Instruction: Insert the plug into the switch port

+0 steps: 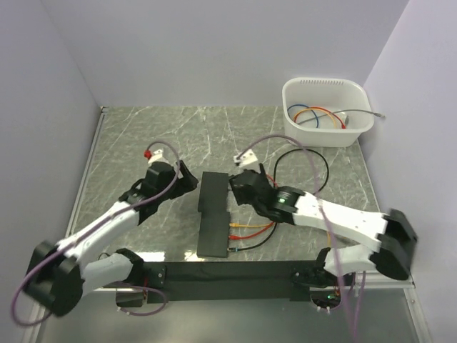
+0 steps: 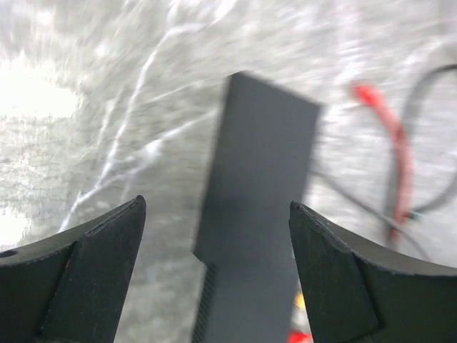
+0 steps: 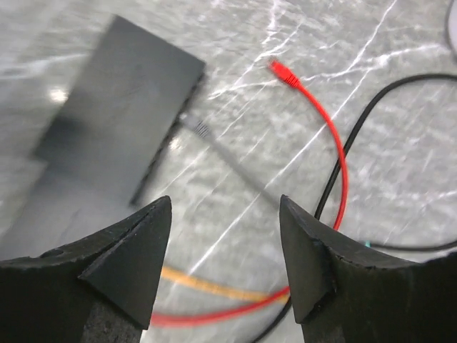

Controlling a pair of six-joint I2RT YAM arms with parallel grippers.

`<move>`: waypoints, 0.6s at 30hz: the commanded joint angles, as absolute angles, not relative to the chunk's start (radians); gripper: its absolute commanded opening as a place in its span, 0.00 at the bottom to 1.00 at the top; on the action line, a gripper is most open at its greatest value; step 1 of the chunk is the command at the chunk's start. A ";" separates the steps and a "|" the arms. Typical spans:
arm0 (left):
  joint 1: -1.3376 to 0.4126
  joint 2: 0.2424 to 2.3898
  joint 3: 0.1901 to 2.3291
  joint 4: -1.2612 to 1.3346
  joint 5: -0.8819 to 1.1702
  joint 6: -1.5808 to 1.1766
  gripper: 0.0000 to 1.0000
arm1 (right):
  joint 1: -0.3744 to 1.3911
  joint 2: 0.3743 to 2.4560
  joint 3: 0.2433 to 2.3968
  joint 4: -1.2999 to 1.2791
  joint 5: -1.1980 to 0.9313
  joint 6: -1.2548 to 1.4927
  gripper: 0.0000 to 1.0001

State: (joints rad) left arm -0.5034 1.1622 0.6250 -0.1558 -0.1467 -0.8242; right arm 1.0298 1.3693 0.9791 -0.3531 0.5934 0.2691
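The black switch [image 1: 213,214] lies flat in the middle of the table. It also shows in the left wrist view [image 2: 260,214] and in the right wrist view [image 3: 121,121]. A red cable ends in a loose red plug [image 3: 283,71] lying on the table to the right of the switch. A grey plug [image 3: 202,129] lies close to the switch's side. My left gripper [image 1: 187,179] [image 2: 216,207] is open and empty, hovering to the left of the switch's far end. My right gripper [image 1: 239,184] [image 3: 225,207] is open and empty over the cables beside the switch.
An orange cable [image 1: 251,226] [image 3: 214,286] and a black cable [image 1: 314,161] [image 3: 357,136] run beside the switch's right side. A white bin [image 1: 327,128] with several cables stands at the back right. Walls close in on the left, back and right.
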 commanded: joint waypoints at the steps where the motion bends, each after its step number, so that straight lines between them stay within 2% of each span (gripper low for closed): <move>1: -0.520 0.991 0.585 -0.248 -0.175 -0.779 0.88 | 1.054 1.177 0.928 -0.414 0.520 0.360 0.69; 5: -0.526 0.789 0.534 -0.319 -0.224 -0.781 0.91 | 1.101 0.950 0.882 -0.520 0.418 0.460 0.70; 9: -0.578 0.603 0.500 -0.350 -0.368 -0.805 0.90 | 1.132 0.812 0.847 -0.581 0.276 0.557 0.71; 14: -0.578 0.543 0.508 -0.388 -0.552 -0.854 0.90 | 1.166 0.668 0.838 -0.687 0.187 0.663 0.71; 18: -0.578 0.600 0.554 -0.439 -0.736 -0.876 0.90 | 1.170 0.585 0.853 -0.785 0.183 0.715 0.71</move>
State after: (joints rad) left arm -0.5766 0.5606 0.5041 -0.3931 -0.5484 -0.8551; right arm 1.1629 0.6399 0.8436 -0.6777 0.2207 0.6353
